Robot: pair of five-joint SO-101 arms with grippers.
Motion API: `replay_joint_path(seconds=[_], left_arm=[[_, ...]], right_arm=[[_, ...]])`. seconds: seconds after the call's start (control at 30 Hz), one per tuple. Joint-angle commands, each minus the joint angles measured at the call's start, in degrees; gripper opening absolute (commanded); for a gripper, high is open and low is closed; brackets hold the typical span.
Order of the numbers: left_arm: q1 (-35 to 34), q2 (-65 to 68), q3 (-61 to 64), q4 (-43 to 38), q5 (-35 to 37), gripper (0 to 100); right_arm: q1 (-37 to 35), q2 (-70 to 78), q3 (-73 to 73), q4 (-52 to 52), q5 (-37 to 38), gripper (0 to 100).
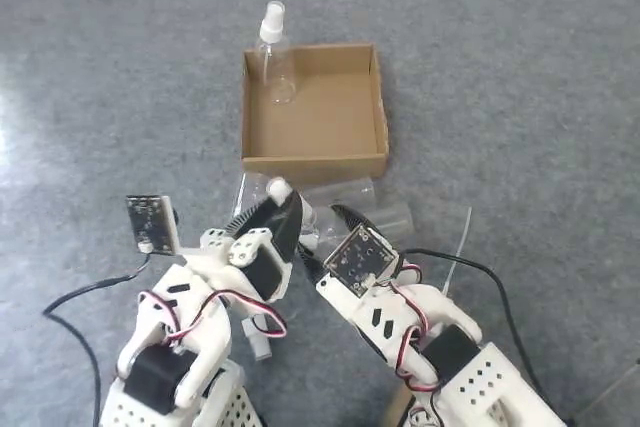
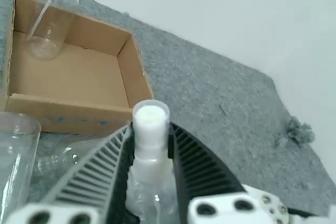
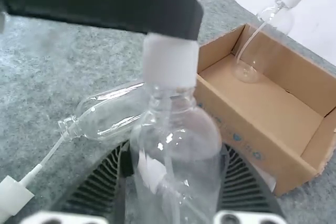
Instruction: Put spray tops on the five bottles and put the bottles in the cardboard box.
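**Cardboard box** [image 1: 315, 159]: open-topped, on grey carpet [image 1: 520, 97], beyond both arms. The left wrist view [image 2: 128, 56] and the right wrist view [image 3: 231, 124] show its brown inner floor.

**Capped bottle** [image 1: 275, 62]: clear, white sprayer fitted, standing upright in the box's far left corner as the high view has it. The left wrist view [image 2: 46, 35] shows its dip tube running down inside the glass-clear body. The right wrist view [image 3: 251, 61] shows it against the box's far wall.

**Left gripper** [image 2: 150, 135]: ribbed black fingers clamped on a white spray top [image 2: 150, 119]. The high view places this gripper [image 1: 282, 199] just before the box's near wall. The right wrist view shows the same spray top [image 3: 169, 61] seated on a bottle neck.

**Right gripper** [image 3: 173, 158]: fingers closed around the body of the held bottle [image 3: 176, 135], which stands upright directly beneath the spray top. In the high view the fingertips show beyond the right arm's camera board.

**Lying bottles** [image 1: 345, 190]: clear, uncapped, on their sides on the carpet between the arms and the box. The right wrist view shows one [image 3: 105, 111] with its open neck turned away from the box.

**Loose spray top** [image 3: 13, 195]: white, with its dip tube attached, on the carpet near that open neck.
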Motion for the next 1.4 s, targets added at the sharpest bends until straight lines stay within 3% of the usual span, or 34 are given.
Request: replay_joint_path(seconds=[0.0,0.47,0.83,1.37], left_arm=[[2.64,-0.88,-0.48,2.02,-0.97,1],[2.90,-0.97,-0.48,2.02,-4.31,2],[2.81,-0.97,-0.66,3.60,-4.40,25],[2.37,-1.05,-5.85,6.24,-4.40,25]], right_arm=[[0.04,-0.66,-0.79,-0.75,0.62,11.1],[0.04,-0.66,-0.79,-0.75,0.62,11.1],[0.04,-0.66,-0.79,-0.75,1.23,11.1],[0.04,-0.57,-0.79,-0.75,2.46,11.1]])
